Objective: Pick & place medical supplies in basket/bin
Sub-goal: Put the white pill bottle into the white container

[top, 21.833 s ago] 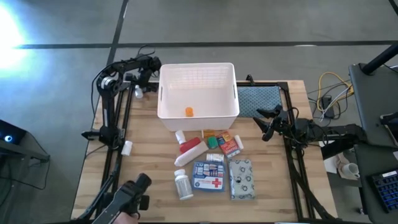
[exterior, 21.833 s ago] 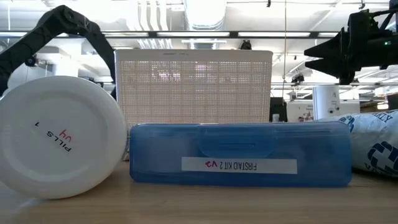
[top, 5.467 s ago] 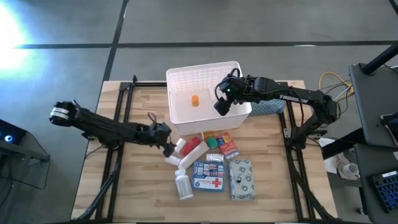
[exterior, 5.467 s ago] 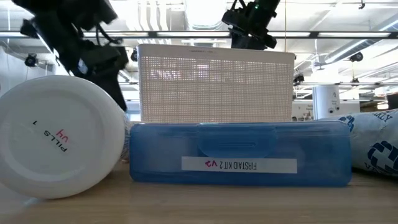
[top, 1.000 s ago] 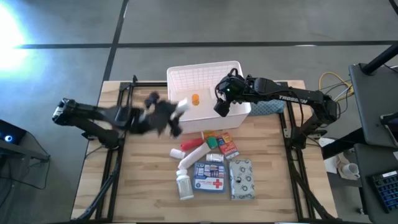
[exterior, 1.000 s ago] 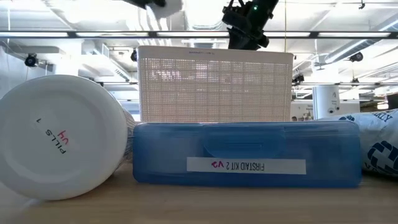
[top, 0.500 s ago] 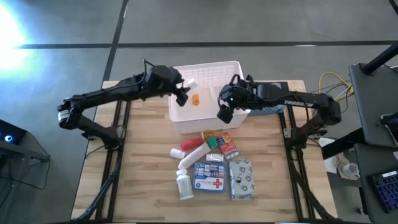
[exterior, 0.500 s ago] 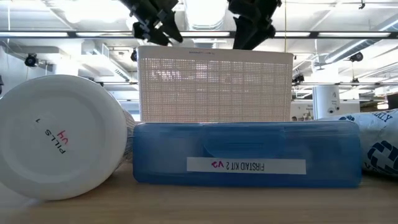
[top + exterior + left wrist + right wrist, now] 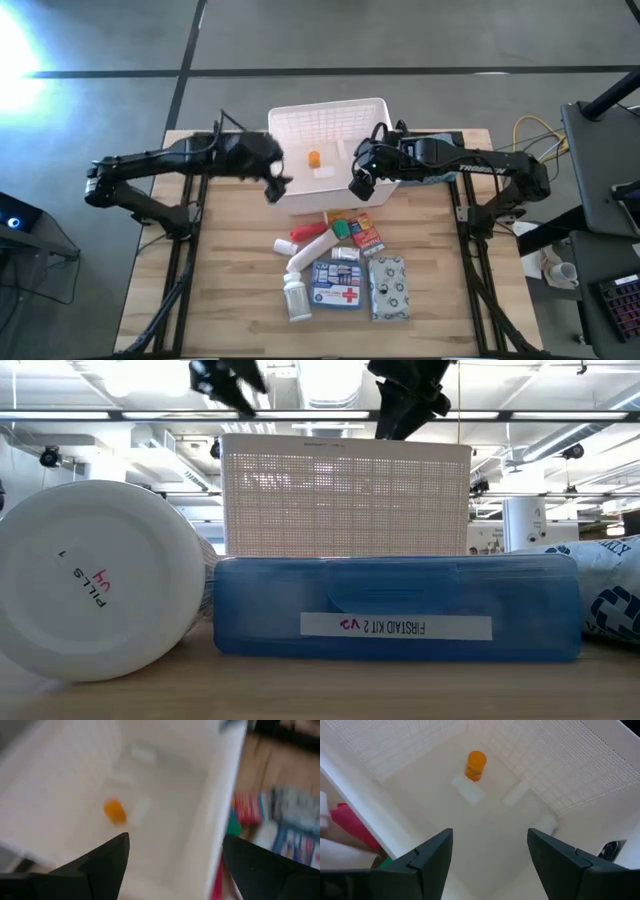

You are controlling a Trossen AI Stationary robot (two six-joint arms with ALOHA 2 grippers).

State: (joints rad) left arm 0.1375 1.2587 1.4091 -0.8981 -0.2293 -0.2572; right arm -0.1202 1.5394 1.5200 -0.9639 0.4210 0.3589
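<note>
High view shows you the left tool [image 9: 275, 186], fingers spread and holding nothing, beside the white basket's [image 9: 283, 196] near-left corner, the right tool [image 9: 359, 183] likewise spread over its right wall, with an orange vial [image 9: 314, 159] and small white pieces inside.

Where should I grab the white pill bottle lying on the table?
Grip the white pill bottle across its round body, mid-length, coming straight down from above. It lies on its side with bare table to its left; the first-aid pouch crowds its right.
</note>
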